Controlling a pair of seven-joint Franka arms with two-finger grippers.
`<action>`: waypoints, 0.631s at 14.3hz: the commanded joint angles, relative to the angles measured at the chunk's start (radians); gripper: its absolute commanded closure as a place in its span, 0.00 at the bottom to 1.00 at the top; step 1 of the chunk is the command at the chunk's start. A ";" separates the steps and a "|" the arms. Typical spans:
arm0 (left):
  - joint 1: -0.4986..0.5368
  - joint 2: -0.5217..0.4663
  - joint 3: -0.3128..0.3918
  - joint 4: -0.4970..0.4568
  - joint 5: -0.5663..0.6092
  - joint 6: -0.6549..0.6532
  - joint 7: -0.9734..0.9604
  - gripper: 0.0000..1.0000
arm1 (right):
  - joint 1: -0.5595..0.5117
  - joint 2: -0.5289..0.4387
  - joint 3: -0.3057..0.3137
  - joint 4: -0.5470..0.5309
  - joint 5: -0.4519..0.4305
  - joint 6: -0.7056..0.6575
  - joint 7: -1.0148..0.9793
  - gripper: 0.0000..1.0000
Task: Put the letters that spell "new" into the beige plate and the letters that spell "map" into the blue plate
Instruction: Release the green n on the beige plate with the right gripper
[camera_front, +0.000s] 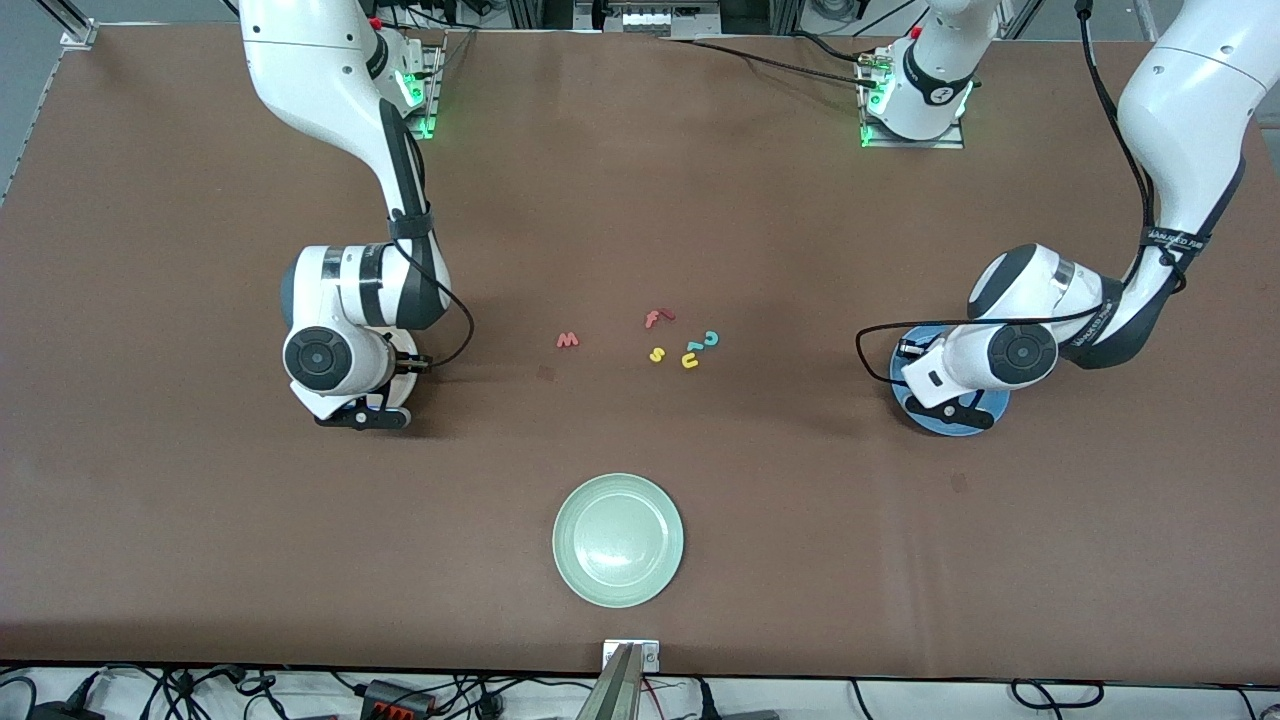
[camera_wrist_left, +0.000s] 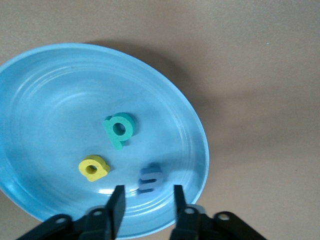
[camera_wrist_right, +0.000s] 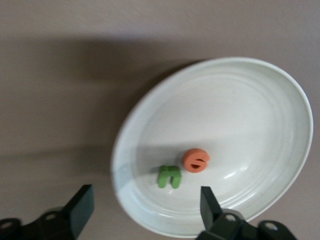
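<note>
On the brown table (camera_front: 200, 520) in the front view, the right gripper (camera_front: 362, 417) hangs low toward the right arm's end, its arm covering whatever sits under it. The left gripper (camera_front: 948, 412) is over the blue plate (camera_front: 985, 420) toward the left arm's end; only the plate's rim shows past the arm. Near mid-table lies the salmon w (camera_front: 567, 340), apart from a loose cluster: red f (camera_front: 656, 318), yellow s (camera_front: 657, 354), yellow u (camera_front: 690, 361), teal c (camera_front: 710, 338), plus one more small teal letter I can't read. A pale green plate (camera_front: 618, 540) sits nearer the camera than the letters.

Left wrist view: blue plate (camera_wrist_left: 45, 90) holds the teal p (camera_wrist_left: 119, 130), yellow a (camera_wrist_left: 93, 168) and blue m (camera_wrist_left: 150, 179), none touching. Left fingers (camera_wrist_left: 116, 205) stand partly apart just above the m, not touching it, nothing between them.

Right wrist view: beige plate (camera_wrist_right: 250, 100) holds the green n (camera_wrist_right: 169, 177) and orange e (camera_wrist_right: 196, 160), just beside each other. Right fingers (camera_wrist_right: 80, 205) are spread wide, empty, above the plate's edge.

So m, a, p are all in the blue plate; n and e are in the beige plate; w lies on the table.
</note>
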 joint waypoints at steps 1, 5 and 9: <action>0.012 -0.041 -0.060 0.013 0.018 -0.005 0.003 0.00 | 0.073 -0.012 0.001 0.022 0.062 0.027 0.005 0.00; -0.002 -0.045 -0.160 0.212 0.008 -0.209 0.004 0.00 | 0.172 -0.002 0.001 0.013 0.263 0.101 0.019 0.00; -0.012 -0.045 -0.238 0.399 0.008 -0.338 0.006 0.00 | 0.213 0.001 0.001 0.010 0.255 0.098 -0.144 0.00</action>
